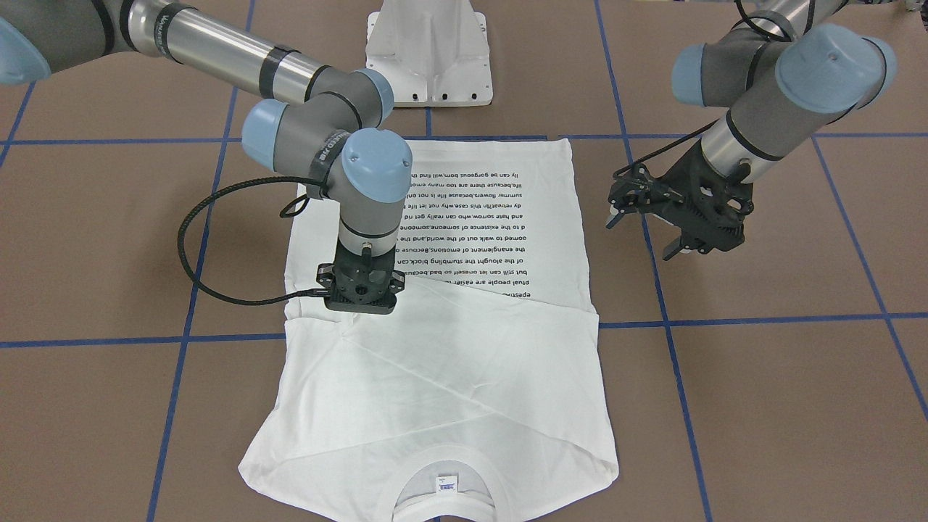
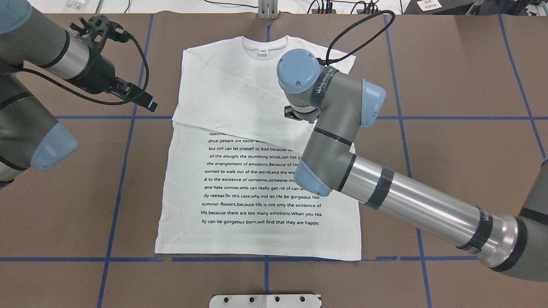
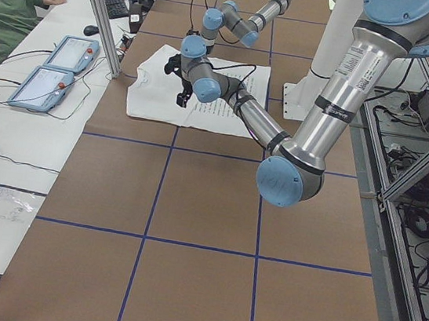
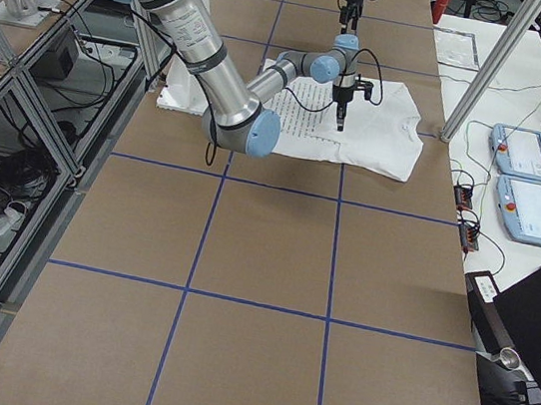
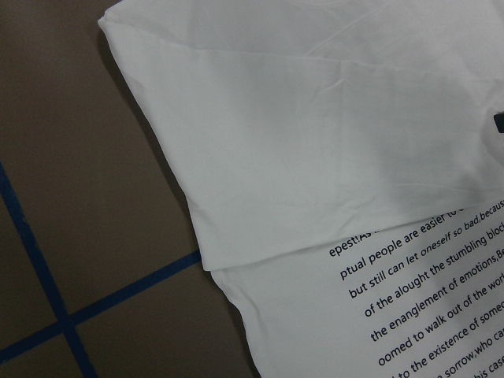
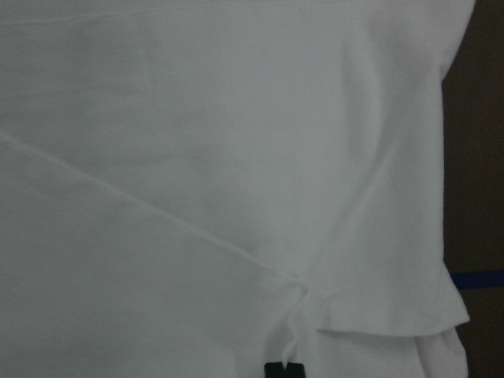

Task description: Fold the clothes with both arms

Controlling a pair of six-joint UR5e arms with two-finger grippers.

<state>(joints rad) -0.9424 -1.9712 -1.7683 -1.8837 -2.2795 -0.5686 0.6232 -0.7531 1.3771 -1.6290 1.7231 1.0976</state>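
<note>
1. The white long-sleeved T-shirt [image 1: 449, 377] lies flat on the brown table [image 1: 761, 406], straight out in front of the white pedestal base [image 1: 429, 54]. Its hem is the end nearest the base. Its ribbed collar [image 1: 442, 500], with the small neck label [image 1: 446, 484], is the end farthest from the base.
2. The block of black text lines [image 2: 261, 179] faces up on the half of the shirt nearer the base.
3. A sleeve [image 2: 231, 115] is folded slantwise across the chest, beyond the text as seen from the base. Its edge covers the text line farthest from the base.
4. The right arm [image 2: 406, 201] reaches out from beside the base and over the shirt, with its wrist pointing straight down.
5. The right gripper [image 6: 283, 368] is down on the shirt just past the text block from the base. Its fingers are closed and pinch a small pucker of white fabric at a fold edge.
6. The left arm [image 1: 761, 123] stands out from the base on the robot's left.
7. The left gripper [image 1: 641, 235] hangs over bare table, apart from the shirt and tilted toward it. Its fingers are spread and nothing is between them.
8. Blue tape lines [image 1: 761, 317] mark a grid on the table. One of them runs from the base out to the shirt's hem.
</note>
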